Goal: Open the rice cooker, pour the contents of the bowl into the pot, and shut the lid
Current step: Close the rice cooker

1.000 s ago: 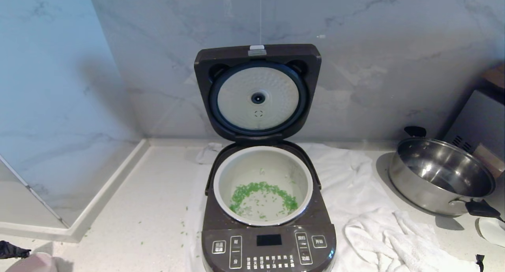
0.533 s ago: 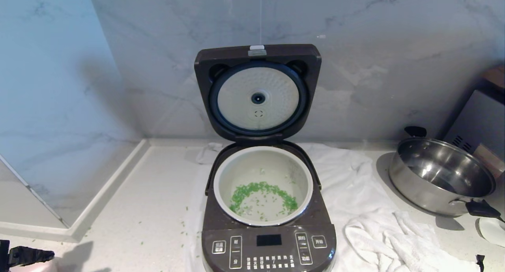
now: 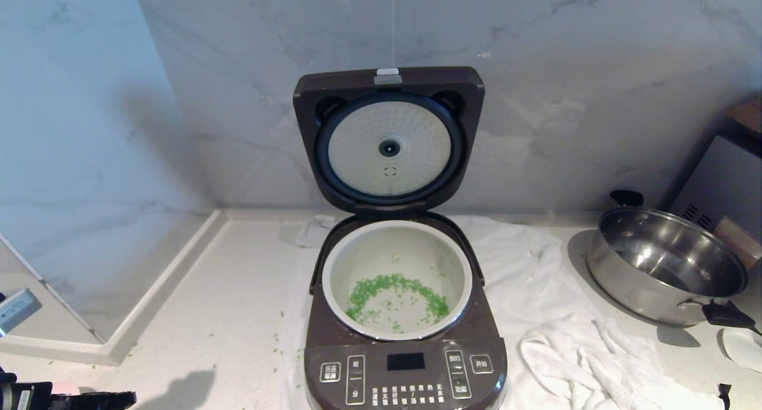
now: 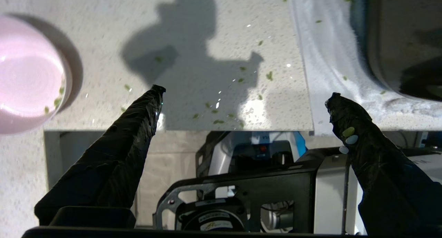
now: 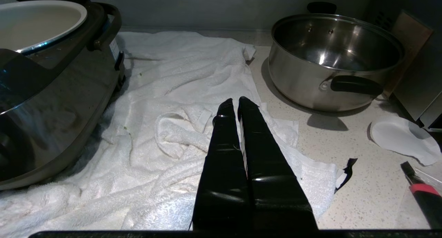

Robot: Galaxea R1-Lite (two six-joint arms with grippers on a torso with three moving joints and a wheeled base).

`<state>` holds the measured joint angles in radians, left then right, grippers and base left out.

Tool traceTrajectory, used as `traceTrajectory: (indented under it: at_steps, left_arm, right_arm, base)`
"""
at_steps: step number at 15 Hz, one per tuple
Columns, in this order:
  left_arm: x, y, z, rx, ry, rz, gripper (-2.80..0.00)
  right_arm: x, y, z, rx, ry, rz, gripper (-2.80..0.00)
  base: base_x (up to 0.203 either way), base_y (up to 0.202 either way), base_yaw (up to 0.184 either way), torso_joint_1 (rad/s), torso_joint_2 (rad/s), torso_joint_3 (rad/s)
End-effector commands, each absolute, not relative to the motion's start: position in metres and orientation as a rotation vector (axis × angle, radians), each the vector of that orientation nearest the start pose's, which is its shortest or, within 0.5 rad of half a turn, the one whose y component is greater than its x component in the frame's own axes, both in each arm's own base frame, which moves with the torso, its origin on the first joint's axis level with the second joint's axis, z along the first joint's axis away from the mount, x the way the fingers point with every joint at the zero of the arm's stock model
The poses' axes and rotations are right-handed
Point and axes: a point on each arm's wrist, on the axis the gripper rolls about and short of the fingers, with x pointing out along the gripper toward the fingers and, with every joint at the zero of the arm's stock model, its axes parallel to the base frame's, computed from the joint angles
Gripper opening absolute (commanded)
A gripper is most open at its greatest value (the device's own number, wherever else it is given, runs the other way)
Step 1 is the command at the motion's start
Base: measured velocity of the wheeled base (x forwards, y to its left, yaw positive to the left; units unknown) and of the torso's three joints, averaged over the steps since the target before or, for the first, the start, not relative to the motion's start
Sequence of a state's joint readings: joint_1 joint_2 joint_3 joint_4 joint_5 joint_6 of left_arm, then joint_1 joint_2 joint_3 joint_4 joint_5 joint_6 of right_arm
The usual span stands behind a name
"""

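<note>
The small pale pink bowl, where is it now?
In the left wrist view, the small pale pink bowl stands on the speckled counter, beside the open left hand, apart from it.

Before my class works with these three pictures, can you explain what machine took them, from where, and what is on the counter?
A two-armed robot took them. One camera looks down from its head; one sits on each wrist. On the counter stands the rice cooker, lid up, with green bits in its pot. A white towel lies beneath it; a steel pan stands to the right. The left pincer is open and empty beside the pink bowl. The right pincer is shut, parked over the towel.
</note>
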<state>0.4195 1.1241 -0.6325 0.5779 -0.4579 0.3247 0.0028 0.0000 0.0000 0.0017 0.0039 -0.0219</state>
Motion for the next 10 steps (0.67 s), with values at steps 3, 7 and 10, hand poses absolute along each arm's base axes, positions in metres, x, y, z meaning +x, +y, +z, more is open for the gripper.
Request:
traceTrajectory:
  at_steps: [3,7,10]
  left_arm:
    - [0.108,0.008,0.191,-0.051,0.797,-0.369,0.00]
    - [0.115,-0.010,0.212,-0.063,0.586,-0.467,0.00]
    - [0.123,-0.013,0.223,-0.116,0.467,-0.466,0.00]
  right_arm:
    - [-0.023,0.000,0.075,-0.023,0.003,0.008,-2.80]
    - [-0.023,0.000,0.075,-0.023,0.003,0.008,-2.80]
    - [-0.023,0.000,0.075,-0.022,0.003,0.008,-2.80]
  base:
    - [0.000,0.000,0.000,0.000,0.00,0.000]
    - [0.000,0.000,0.000,0.000,0.00,0.000]
    - [0.000,0.000,0.000,0.000,0.00,0.000]
